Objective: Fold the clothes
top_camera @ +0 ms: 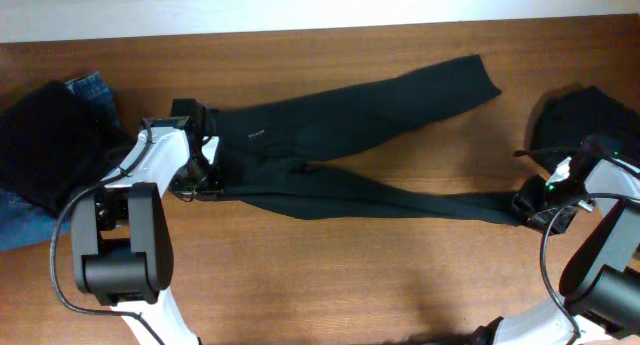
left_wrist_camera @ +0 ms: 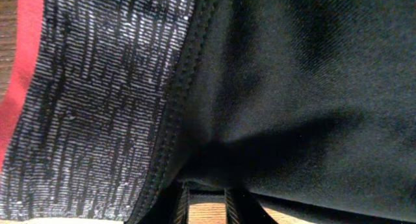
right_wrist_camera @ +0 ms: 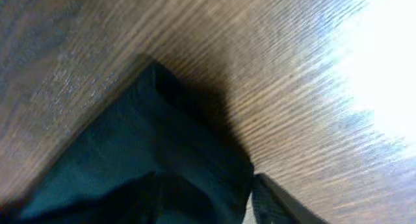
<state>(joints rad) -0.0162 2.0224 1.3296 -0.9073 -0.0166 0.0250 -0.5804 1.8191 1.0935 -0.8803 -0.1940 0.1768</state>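
Near right, our right jaws sit at the near leg end of the black trousers (top_camera: 340, 120); we cannot tell if they pinch it. Our left jaws are at the black cloth edge just beside the grey waistband (left_wrist_camera: 97, 100). The trousers lie across the table (top_camera: 350, 275), legs pointing right.
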